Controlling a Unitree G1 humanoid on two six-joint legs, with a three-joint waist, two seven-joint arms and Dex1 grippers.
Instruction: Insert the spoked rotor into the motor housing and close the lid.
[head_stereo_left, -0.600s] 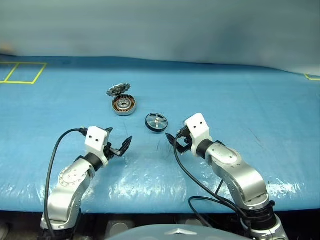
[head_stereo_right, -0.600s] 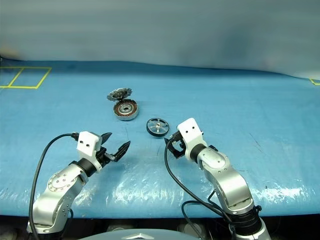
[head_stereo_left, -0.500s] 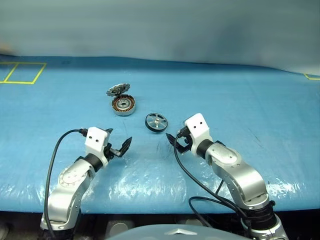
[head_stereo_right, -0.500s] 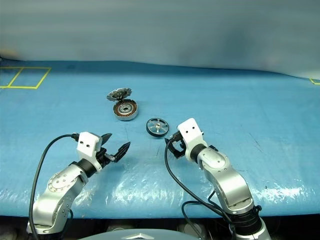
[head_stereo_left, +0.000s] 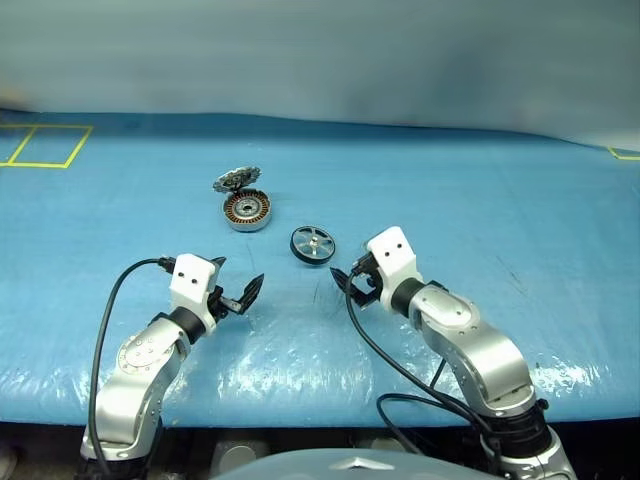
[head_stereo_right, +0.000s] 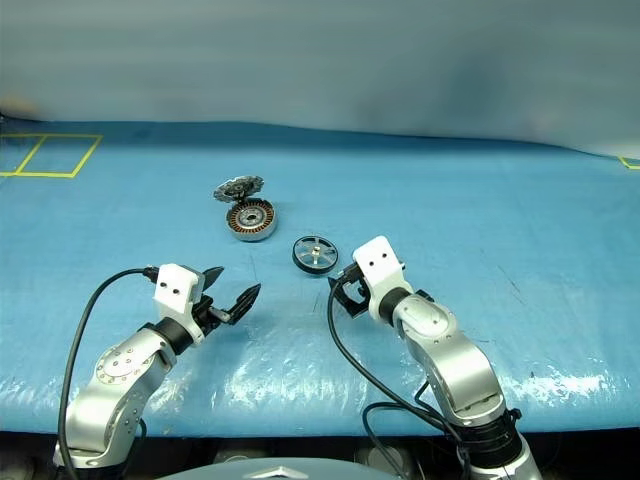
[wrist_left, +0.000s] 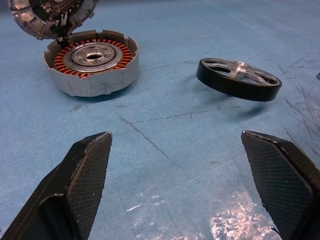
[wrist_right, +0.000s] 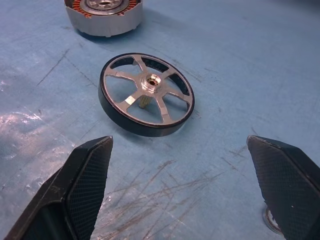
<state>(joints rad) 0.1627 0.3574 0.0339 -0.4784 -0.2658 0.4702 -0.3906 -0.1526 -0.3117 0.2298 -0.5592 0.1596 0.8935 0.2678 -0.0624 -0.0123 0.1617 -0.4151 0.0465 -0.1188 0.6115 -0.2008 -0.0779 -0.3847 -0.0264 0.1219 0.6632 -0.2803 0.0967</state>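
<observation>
The spoked rotor (head_stereo_left: 313, 243), a dark-rimmed wheel with a silver hub, lies slightly tilted on the blue table cover. Just behind it to the left stands the motor housing (head_stereo_left: 247, 211), open, with its copper windings showing. The toothed lid (head_stereo_left: 236, 179) leans tilted against the housing's far side. My right gripper (head_stereo_left: 345, 282) is open just in front of the rotor, apart from it; its wrist view has the rotor (wrist_right: 146, 95) ahead between the fingers. Nearer and to the left, my left gripper (head_stereo_left: 240, 272) is open and empty, facing the housing (wrist_left: 92, 62) and rotor (wrist_left: 237, 79).
The blue cover (head_stereo_left: 480, 200) spans the whole table, scratched and glossy near its front edge. Yellow tape rectangles (head_stereo_left: 45, 145) mark the far left, and a yellow corner mark (head_stereo_left: 625, 153) sits at the far right.
</observation>
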